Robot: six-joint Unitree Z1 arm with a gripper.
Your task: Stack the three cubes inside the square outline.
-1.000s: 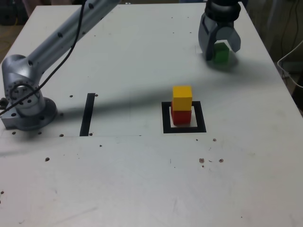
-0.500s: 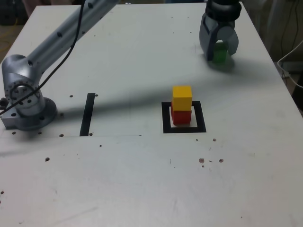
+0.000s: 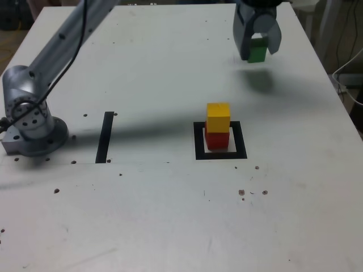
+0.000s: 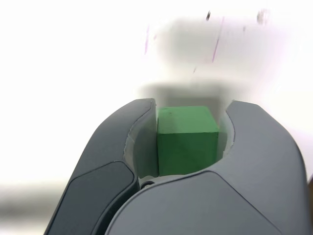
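1. Nearest the exterior camera: bare table (image 3: 170, 226), a few dark specks, nothing of the task here.
2. Mid table: square outline (image 3: 198, 148) with the red cube (image 3: 217, 140) sitting in its white centre and the yellow cube (image 3: 218, 117) on top of it. Two-high stack, looks roughly squared up, yellow top face bare.
3. Towards the exterior view's left, well apart from the outline: a straight black strip (image 3: 105, 136), and beyond it the arm's base (image 3: 31, 122). Neither is in the way.
4. Far end, towards the exterior view's right: gripper (image 3: 258, 50) with its jaws pinching the green cube (image 3: 258, 52). Cube hangs clear of the table, its shadow lying apart below it. Wrist view confirms: green cube (image 4: 187, 139) seated between both jaws, one on each side face, sitting square rather than skewed.
5. Key relation: the stack lies nearer the exterior camera than the gripper and somewhat to the exterior view's left of it. Only one arm, so no choice of hand.
6. Judgement: two cubes placed, third in hand. The carry needs to come in over the yellow cube from above, not sideways, or the stack could topple.
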